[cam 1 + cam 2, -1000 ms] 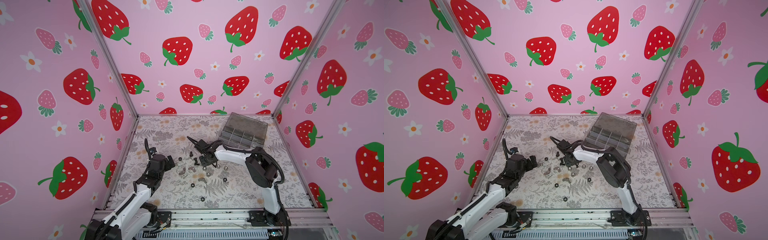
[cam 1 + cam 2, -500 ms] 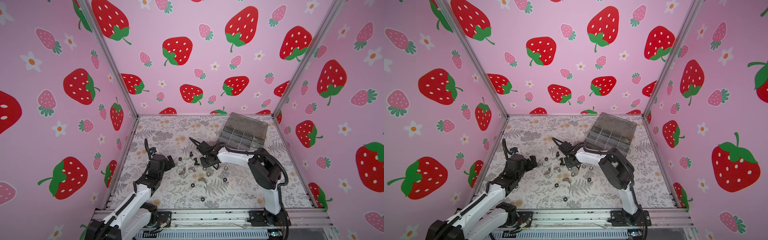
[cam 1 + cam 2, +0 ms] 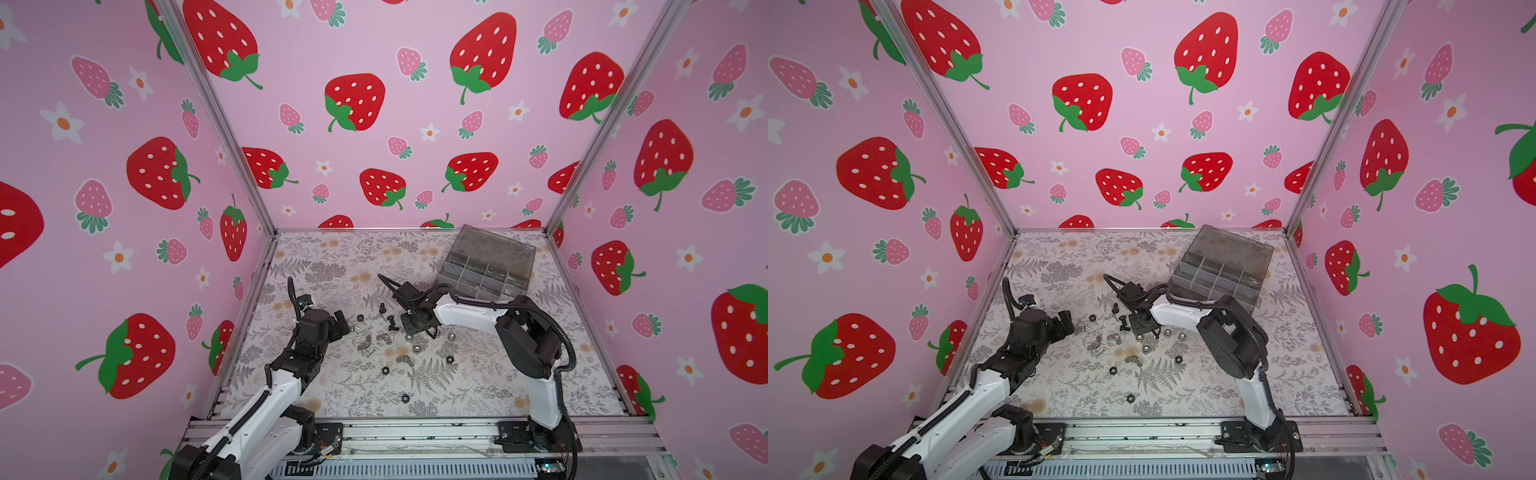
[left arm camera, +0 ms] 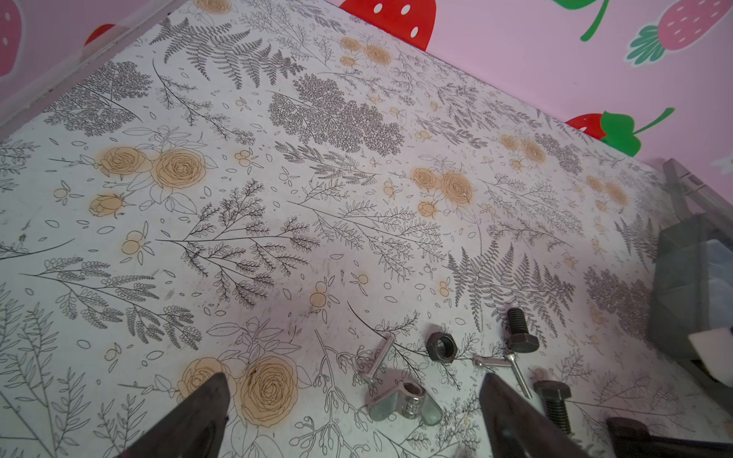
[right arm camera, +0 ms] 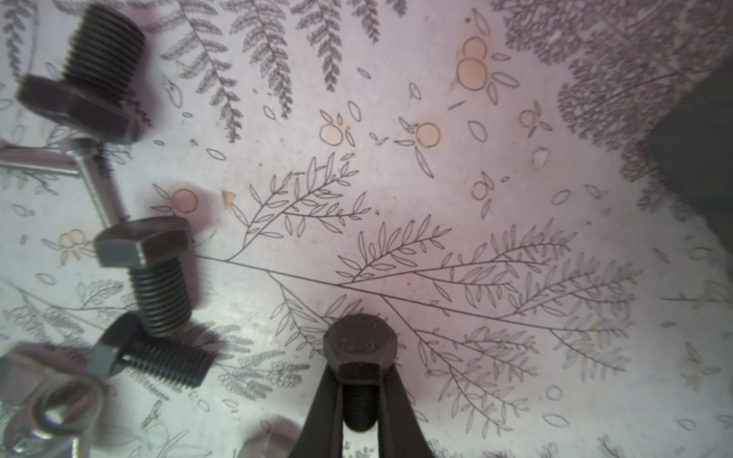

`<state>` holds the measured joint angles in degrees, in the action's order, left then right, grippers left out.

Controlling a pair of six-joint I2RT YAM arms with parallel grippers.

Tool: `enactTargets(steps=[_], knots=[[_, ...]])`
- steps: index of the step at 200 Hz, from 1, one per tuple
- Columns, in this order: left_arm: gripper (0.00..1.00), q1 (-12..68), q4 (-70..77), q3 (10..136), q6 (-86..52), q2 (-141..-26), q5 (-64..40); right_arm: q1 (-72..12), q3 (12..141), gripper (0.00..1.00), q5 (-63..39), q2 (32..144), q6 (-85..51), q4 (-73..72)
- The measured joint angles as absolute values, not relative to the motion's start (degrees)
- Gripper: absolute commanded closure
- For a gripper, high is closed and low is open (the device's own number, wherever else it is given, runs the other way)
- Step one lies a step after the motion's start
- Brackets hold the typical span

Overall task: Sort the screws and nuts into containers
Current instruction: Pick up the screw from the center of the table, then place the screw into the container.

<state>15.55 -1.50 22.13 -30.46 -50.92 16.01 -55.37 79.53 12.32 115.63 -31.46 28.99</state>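
white-shelled left arm point(image 3: 286, 386), white-shelled right arm point(image 3: 469, 316), bulky black joint housings point(image 3: 528, 345), black corrugated cable conduits point(image 3: 571, 353), dark tapered plastic fingers point(image 4: 511, 416)

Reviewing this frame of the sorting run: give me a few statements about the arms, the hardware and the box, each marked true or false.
1. The right tool is shut on a black hex-head bolt. True.
2. The left tool holds a wing nut. False: it is open and empty; the wing nut lies on the table.
3. The organiser box has its lid shut. False: the lid stands open.
4. A black hex nut lies loose on the table. True.
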Motion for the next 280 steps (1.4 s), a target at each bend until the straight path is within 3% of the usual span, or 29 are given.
enactTargets(steps=[87,180,280], knots=[[0.01,15.6,-4.1,23.6,-29.8,-48.9,16.1,-52.3,80.2,1.0,20.2,103.6,-31.3,32.3],[0.01,15.6,-3.4,23.6,-29.4,-50.3,16.4,-38.8,67.3,1.0,23.6,92.1,-32.4,37.4],[0.01,15.6,-2.8,23.6,-29.3,-51.7,15.4,-29.0,65.5,1.0,22.6,93.8,-29.3,35.5]])
